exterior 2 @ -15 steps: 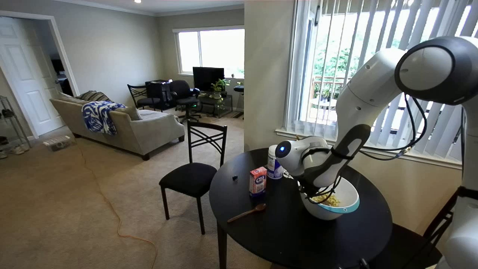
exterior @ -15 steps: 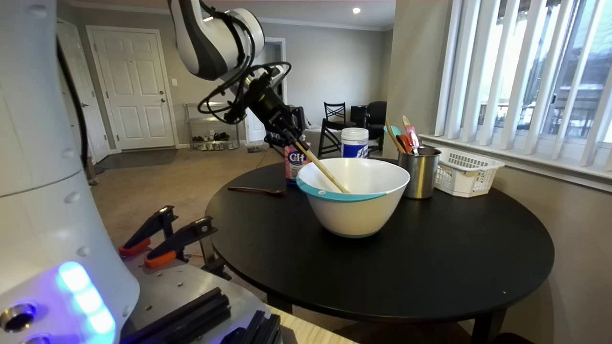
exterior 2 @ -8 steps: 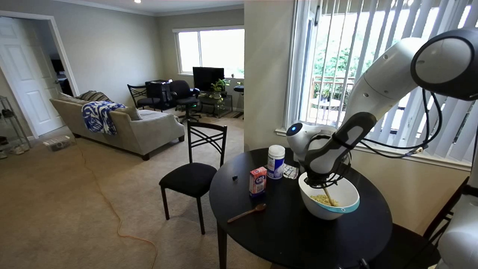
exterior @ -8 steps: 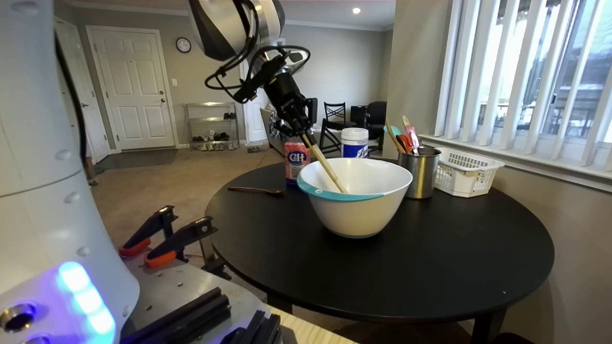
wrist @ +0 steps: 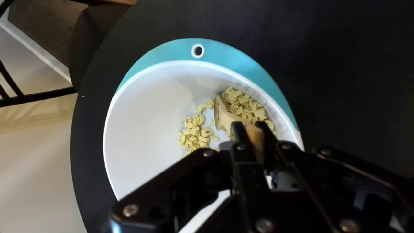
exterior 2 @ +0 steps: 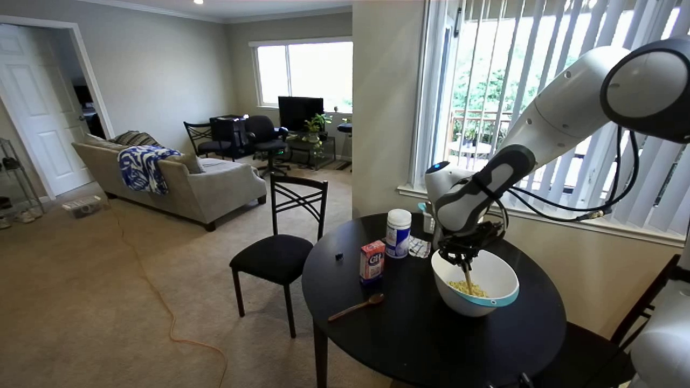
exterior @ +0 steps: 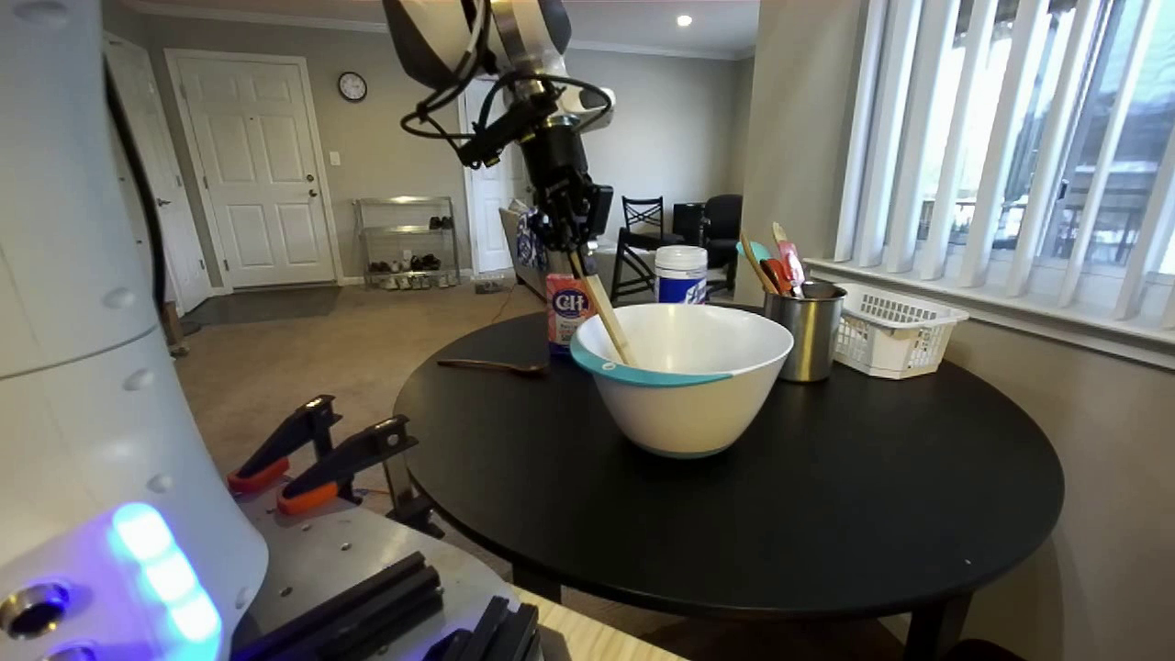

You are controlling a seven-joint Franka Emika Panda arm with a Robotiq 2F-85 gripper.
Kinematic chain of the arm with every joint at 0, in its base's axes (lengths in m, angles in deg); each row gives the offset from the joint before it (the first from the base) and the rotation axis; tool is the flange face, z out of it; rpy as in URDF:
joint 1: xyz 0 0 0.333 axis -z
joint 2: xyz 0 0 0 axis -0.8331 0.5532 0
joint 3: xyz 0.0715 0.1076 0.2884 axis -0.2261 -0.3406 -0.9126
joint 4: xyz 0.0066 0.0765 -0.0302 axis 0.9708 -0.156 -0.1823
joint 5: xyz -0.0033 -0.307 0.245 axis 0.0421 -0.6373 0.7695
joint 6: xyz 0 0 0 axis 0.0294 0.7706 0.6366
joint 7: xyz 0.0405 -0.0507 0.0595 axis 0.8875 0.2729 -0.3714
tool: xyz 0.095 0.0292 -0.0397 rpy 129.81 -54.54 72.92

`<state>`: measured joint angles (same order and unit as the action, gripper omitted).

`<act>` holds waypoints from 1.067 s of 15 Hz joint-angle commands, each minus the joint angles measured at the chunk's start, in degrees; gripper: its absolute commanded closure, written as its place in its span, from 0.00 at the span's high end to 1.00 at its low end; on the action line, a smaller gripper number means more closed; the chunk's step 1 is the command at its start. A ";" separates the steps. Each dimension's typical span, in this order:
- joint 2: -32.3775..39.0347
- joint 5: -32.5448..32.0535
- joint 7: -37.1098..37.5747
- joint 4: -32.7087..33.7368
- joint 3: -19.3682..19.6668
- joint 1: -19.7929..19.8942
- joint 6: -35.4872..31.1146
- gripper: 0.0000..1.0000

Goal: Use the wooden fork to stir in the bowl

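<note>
Round black worktop (exterior: 826, 496) over beige carpet (exterior 2: 205, 280), set with a white bowl (exterior: 684, 404) holding pasta (wrist: 194, 130). Inside the bowl, wooden fork (wrist: 228, 119) leaning, head down between two heaps; whether touching the bottom, cannot tell. Clasped by the handle in the fingers (wrist: 240, 134), apparently so as to reach low with the grip above the rim. Judging by the pose, mid-stir. Placed outside the sweep, presumably on purpose: brown spoon (exterior 2: 356, 307) at left in both exterior views; box (exterior: 562, 321) far left and tub (exterior: 681, 275) beyond the bowl in an exterior view.
</note>
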<state>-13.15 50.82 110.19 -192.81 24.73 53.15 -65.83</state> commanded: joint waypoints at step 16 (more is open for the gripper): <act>-11.16 -0.38 8.83 0.34 0.96 -1.52 1.35 0.03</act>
<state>-20.18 55.15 115.81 -191.79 25.98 52.29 -65.68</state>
